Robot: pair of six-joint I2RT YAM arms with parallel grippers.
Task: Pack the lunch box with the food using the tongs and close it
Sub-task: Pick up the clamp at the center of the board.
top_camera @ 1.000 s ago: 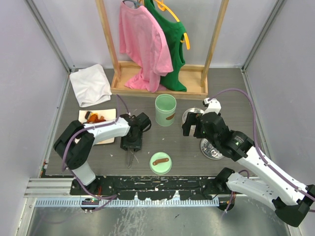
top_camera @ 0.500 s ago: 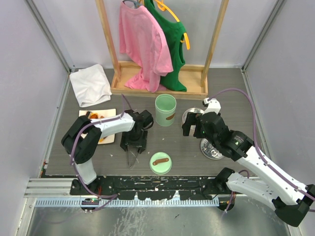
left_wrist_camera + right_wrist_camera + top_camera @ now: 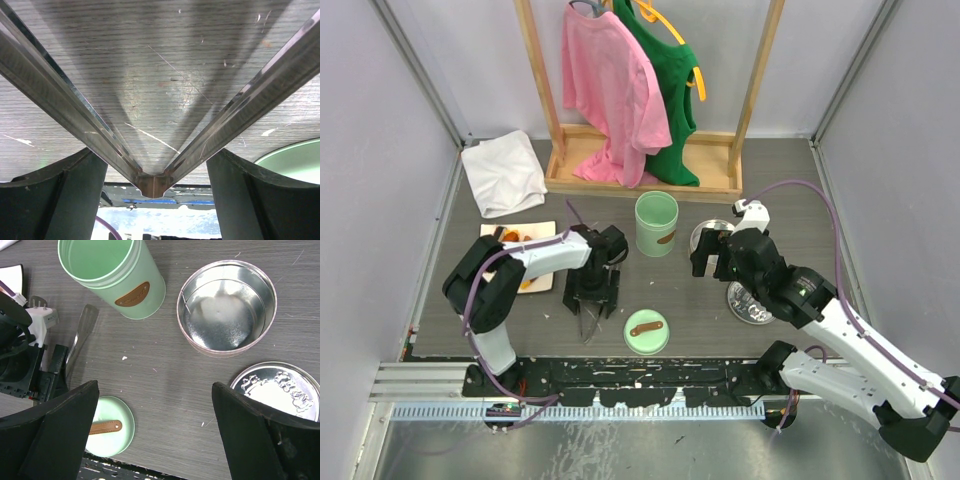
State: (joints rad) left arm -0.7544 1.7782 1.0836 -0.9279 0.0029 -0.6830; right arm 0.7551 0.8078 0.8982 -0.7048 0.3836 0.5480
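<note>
Left gripper [image 3: 588,300] set over the tongs [image 3: 152,181]; right gripper [image 3: 155,385] hovers among the containers.

Tongs: joined end toward the table's [image 3: 690,300] near edge, beside the green lid [image 3: 107,426], both arms spreading away in a V. Left fingers [image 3: 45,200]: wide apart, one on each side of the tongs close to the joint; whether they touch the arms cannot be told. Right fingers: spread to the full, holding nothing, above bare table between the green canister [image 3: 137,290], steel tin [image 3: 225,315] and steel lid [image 3: 280,390]. Food [image 3: 510,239]: orange and dark pieces on a white tray [image 3: 542,230] at far left, partly hidden by the left arm, well apart from both containers.
</note>
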